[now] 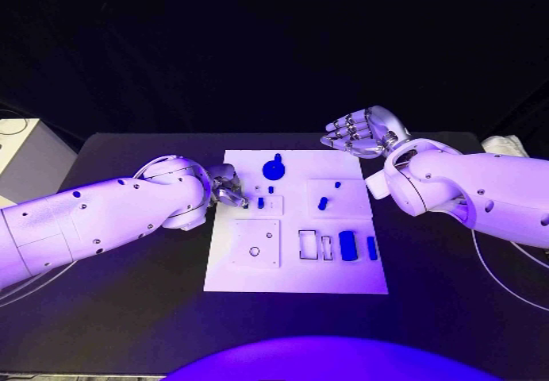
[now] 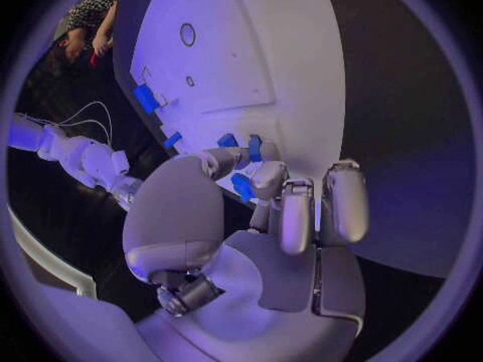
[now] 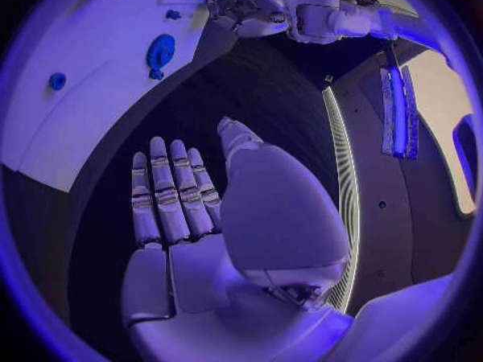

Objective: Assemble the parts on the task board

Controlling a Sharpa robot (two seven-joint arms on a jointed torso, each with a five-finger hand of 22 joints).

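Head view: white task board point(image 1: 295, 270) at centre of black worktop point(image 1: 137, 317). Left hand point(image 1: 225, 186) at board's left edge, fingers point(image 2: 264, 178) pinching a small blue part point(image 2: 242, 187). Right hand point(image 1: 362, 132) off the board's far right corner, fingers point(image 3: 166, 193) side by side, holding nothing. Round blue part point(image 1: 274, 168) near the far edge; blue blocks beside the near right recesses.

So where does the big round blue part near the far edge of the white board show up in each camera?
Head view: round blue part at the task board's far edge, midway between the left hand and right hand.
Left wrist view: I can't pick it out.
Right wrist view, on the board beyond the right hand.
Shared landmark: the white task board.
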